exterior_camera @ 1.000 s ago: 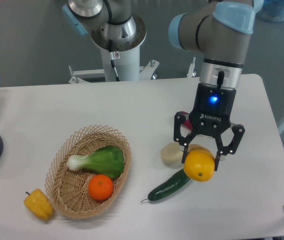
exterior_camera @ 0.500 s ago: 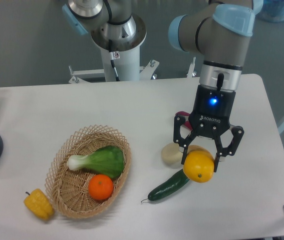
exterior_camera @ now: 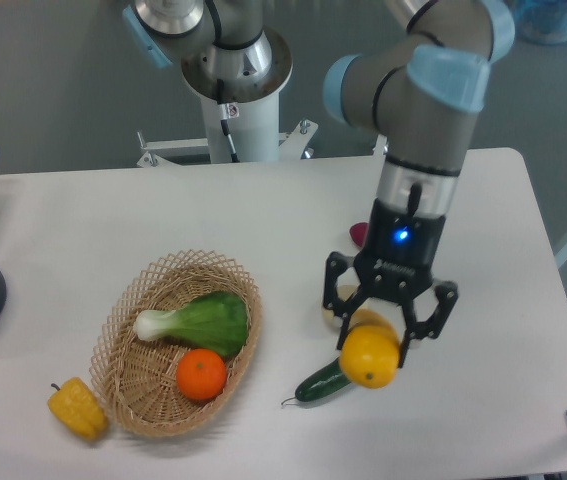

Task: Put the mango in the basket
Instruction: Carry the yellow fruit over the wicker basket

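The claw [exterior_camera: 375,338] gripped the mango [exterior_camera: 369,356] above the cucumber [exterior_camera: 325,379]; the basket [exterior_camera: 138,375] lay well to its left, long axis running diagonally.

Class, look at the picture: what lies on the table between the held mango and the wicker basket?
In the fixed camera view, the cucumber and part of a pale item lie between the mango in the gripper and the basket; the rest is bare table.

The gripper [exterior_camera: 371,345] clasps the mango [exterior_camera: 369,356] over the cucumber [exterior_camera: 324,380]; a pale item behind it — perhaps an onion — is mostly hidden; the basket [exterior_camera: 146,300] holds an orange [exterior_camera: 201,374] and bok choy [exterior_camera: 195,322]; a yellow pepper [exterior_camera: 77,408] lies beside it.
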`<state>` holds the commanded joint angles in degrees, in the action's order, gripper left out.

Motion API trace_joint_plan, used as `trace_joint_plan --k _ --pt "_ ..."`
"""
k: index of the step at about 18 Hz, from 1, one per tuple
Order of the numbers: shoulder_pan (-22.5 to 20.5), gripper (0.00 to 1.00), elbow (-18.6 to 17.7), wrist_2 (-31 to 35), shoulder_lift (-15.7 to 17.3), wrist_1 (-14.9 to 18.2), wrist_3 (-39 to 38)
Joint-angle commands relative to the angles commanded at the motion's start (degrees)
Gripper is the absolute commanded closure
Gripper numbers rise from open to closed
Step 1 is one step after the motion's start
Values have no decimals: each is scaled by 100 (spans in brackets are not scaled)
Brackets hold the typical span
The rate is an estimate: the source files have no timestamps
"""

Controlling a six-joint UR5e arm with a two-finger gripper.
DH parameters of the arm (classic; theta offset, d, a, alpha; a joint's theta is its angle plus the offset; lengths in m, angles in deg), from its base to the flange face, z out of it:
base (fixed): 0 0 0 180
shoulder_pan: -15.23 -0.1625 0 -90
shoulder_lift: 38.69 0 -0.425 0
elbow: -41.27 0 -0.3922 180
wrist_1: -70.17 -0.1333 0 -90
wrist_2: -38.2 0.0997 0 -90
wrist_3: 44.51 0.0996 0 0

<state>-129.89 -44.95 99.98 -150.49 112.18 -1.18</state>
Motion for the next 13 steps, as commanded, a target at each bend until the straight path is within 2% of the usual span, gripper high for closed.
trace_joint_plan --k 4,7,9,13 --pt "396 64 -184 545 61 35 -131" --pt "808 64 -237 1203 26 44 -1078" --pt "1133 64 -307 1713 17 35 -1423" --pt "1582 64 -360 1873 70 44 -1923"
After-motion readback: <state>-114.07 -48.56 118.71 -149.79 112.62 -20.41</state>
